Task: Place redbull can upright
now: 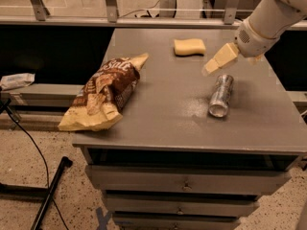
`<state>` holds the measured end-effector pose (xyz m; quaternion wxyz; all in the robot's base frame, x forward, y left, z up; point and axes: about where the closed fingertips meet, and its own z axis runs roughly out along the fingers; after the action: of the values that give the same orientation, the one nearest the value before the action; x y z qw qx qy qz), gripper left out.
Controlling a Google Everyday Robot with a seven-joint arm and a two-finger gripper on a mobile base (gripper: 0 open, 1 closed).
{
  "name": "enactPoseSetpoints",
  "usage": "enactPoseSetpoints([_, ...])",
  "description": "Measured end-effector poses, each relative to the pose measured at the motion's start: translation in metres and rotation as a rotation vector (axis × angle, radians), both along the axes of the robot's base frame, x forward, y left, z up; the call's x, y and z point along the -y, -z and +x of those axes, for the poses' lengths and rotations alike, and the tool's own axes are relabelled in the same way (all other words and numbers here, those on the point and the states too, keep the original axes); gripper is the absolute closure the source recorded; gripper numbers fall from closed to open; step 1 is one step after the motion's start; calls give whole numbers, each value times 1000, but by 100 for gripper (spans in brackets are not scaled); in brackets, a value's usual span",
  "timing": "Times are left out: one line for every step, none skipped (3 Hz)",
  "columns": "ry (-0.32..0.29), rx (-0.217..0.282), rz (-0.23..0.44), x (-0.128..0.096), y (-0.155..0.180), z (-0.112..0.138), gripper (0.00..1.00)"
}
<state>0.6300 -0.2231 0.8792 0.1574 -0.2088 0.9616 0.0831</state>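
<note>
The redbull can (221,96) lies on its side on the right part of the grey table (158,114), with its open-top end toward the front edge. It is slim and silver. My gripper (219,60) hangs just above and behind the can's far end, at the tip of the white arm (268,20) that comes in from the upper right. It holds nothing that I can see and does not touch the can.
A brown and yellow chip bag (103,92) lies on the table's left side, overhanging the left edge. A yellow sponge (189,46) lies at the back, left of the gripper. Drawers sit under the tabletop. A railing runs behind.
</note>
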Motion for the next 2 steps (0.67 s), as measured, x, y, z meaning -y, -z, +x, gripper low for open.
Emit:
enactPoseSetpoints([165, -125, -179, -8, 12, -6, 0])
enactPoseSetpoints([306, -192, -248, -10, 20, -12, 0])
